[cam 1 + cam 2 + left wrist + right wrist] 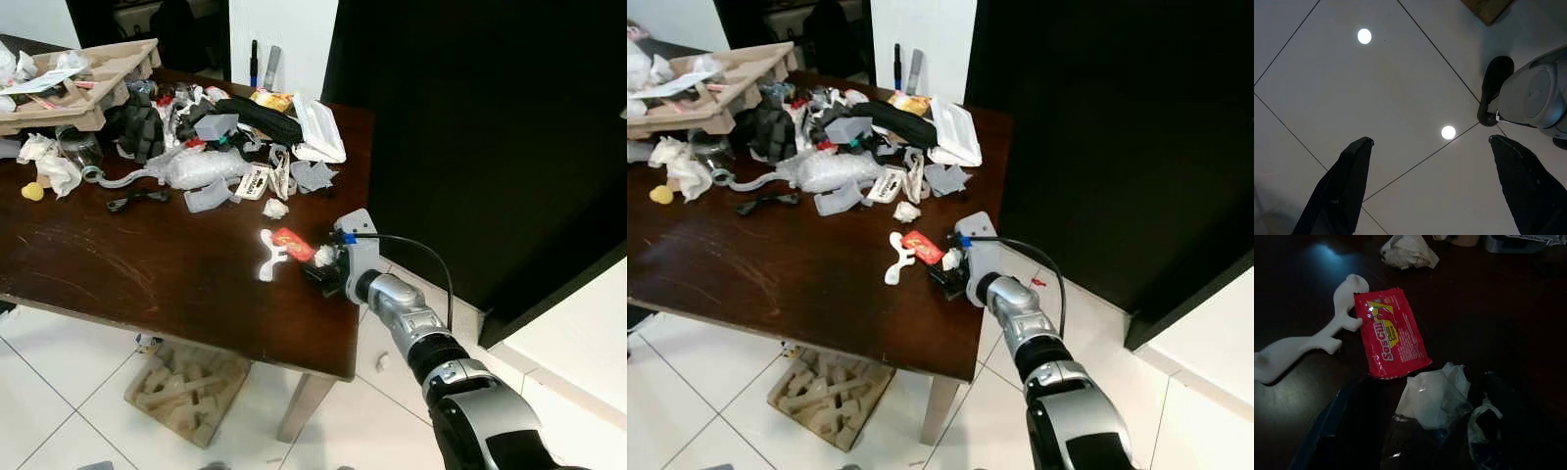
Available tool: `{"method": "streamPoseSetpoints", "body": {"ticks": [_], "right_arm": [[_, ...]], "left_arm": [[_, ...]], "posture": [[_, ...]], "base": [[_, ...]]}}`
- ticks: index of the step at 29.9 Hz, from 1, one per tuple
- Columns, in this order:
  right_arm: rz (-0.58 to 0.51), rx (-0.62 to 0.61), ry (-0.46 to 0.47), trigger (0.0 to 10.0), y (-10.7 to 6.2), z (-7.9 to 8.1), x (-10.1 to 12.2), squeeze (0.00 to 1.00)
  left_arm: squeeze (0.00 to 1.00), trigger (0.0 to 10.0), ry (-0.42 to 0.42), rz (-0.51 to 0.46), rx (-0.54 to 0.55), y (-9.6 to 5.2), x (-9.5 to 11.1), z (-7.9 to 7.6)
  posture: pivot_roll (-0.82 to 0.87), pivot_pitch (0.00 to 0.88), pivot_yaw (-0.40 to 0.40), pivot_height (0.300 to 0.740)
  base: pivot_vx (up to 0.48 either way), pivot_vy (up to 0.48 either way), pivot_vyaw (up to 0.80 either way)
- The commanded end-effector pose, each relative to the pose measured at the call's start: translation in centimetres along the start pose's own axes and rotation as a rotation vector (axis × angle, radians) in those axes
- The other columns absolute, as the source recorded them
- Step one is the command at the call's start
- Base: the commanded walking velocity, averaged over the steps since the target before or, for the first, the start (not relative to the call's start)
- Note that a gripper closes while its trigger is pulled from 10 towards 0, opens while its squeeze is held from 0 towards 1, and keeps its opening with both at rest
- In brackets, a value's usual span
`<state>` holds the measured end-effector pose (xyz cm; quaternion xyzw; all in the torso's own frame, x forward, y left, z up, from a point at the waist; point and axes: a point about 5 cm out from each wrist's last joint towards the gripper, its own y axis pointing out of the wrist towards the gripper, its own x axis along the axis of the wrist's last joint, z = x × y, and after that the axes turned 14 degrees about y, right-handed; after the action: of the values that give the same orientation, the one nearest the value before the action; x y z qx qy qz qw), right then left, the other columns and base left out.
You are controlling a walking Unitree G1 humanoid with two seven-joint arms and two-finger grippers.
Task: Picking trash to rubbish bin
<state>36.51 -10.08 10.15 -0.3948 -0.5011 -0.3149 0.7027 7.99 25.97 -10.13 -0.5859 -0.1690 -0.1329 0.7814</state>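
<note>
We see the right gripper [321, 266] at the dark brown wooden table [176, 284] edge, jaws open around a crumpled white tissue wad [1435, 396], just beside a red chili sauce sachet [1391, 333] and a white plastic bracket-shaped piece [268, 255]. Left gripper [1430, 147] hangs over the white tiled floor [1376, 88], jaws apart.

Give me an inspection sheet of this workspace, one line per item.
Surface: dark wooden table, scuffed.
Job's things: white crumpled wrapper between the right hand's fingers; red chilli sauce sachet flat beside it; white plastic piece touching the sachet.
Clutter: heap of packaging and a cardboard tray at the far side.
Hands: right hand at the table's near right edge; left hand open, above floor tiles.
Cables: black cable looping off the right wrist.
Surroundings: white tiled floor; cardboard insert under the table.
</note>
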Motion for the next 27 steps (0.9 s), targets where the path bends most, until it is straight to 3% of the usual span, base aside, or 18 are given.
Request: {"method": "streamPoseSetpoints", "body": {"ticks": [1, 18, 21, 23, 24, 25, 26, 27], "right_arm": [[0.133, -0.043, 0.031, 0.0, -0.8, -0.8, -3.2, 0.01], [0.155, -0.046, 0.06, 0.0, -0.8, -0.5, -4.0, 0.0], [0.124, -0.016, 0.125, 0.0, -0.8, -0.3, -3.7, 0.0], [0.054, 0.02, 0.26, 0.0, -0.7, -0.2, -2.9, 0.0], [0.054, 0.02, 0.26, 0.0, -0.7, -0.2, -2.9, 0.0], [0.01, 0.025, 0.344, 0.0, -0.6, -0.4, -2.4, 0.0], [0.01, 0.025, 0.344, 0.0, -0.6, -0.4, -2.4, 0.0], [-0.041, 0.023, 0.432, 0.0, -0.6, -0.8, -1.7, 0.0]], "left_arm": [[0.0, 10.0, 0.002, 0.039, -0.019, -0.2, -1.1, -0.6], [0.0, 10.0, -0.032, 0.029, 0.013, -0.2, -1.0, -0.1], [0.0, 10.0, -0.082, -0.002, 0.072, -0.1, -0.2, 1.1], [0.0, 10.0, -0.147, -0.076, 0.177, 0.0, 1.5, 3.5], [0.0, 10.0, -0.147, -0.076, 0.177, 0.0, 1.5, 3.5], [0.0, 10.0, -0.176, -0.125, 0.238, 0.0, 2.7, 5.0], [0.0, 10.0, -0.176, -0.125, 0.238, 0.0, 2.7, 5.0], [0.0, 10.0, -0.2, -0.178, 0.311, -0.2, 4.0, 6.7]], "posture": [[0.19, 0.153, -0.09, 0.74], [0.2, 0.151, -0.085, 0.74], [0.2, 0.151, -0.085, 0.74], [0.21, 0.148, -0.086, 0.74], [0.21, 0.148, -0.086, 0.74], [0.21, 0.146, -0.087, 0.74], [0.21, 0.146, -0.087, 0.74], [0.21, 0.146, -0.087, 0.74]], "base": [[0.0, 0.0, 0.0], [0.0, 0.0, 0.0], [0.0, 0.0, 0.0], [0.0, 0.0, 0.0], [0.0, 0.0, 0.0], [0.0, 0.0, 0.0], [0.0, 0.0, 0.0], [0.0, 0.0, 0.0]]}}
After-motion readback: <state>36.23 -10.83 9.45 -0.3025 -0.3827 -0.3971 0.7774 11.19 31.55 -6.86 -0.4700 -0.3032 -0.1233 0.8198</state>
